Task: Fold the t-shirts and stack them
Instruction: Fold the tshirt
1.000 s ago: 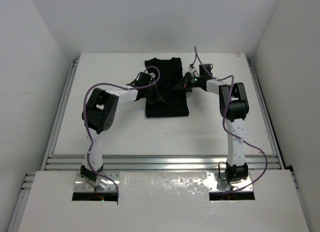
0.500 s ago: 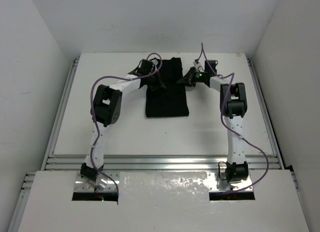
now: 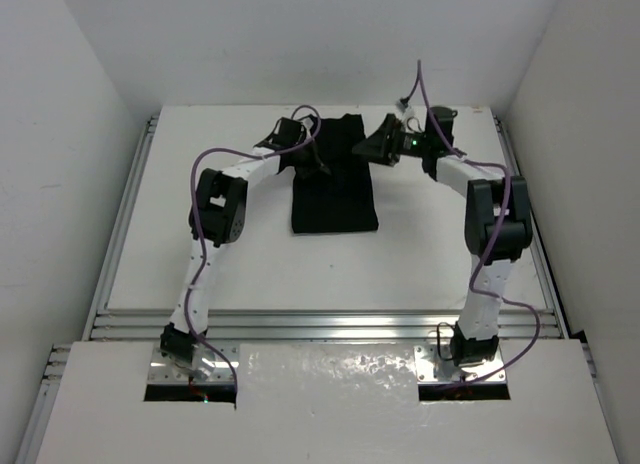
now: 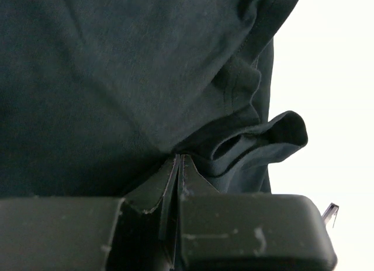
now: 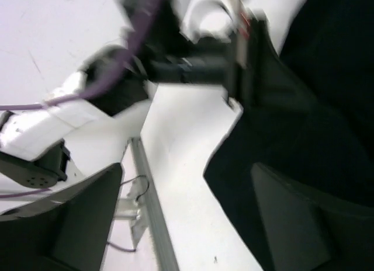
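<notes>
From above, the black t-shirt [image 3: 335,189] lies as a long, flat block on the far middle of the white table [image 3: 220,254]. The left gripper [image 4: 178,166] sits at its far left edge. Its own camera shows the jaws shut tight on a soft fold of cloth, with a stitched hem curling beside them. The right gripper [image 5: 186,166] is by the far right edge, jaws wide apart. Its view is blurry, but it seems to hold nothing.

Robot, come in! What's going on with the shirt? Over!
Left hand shut on black t-shirt, at its edge. Right hand open, empty. Nothing seen in the way. Over.
</notes>
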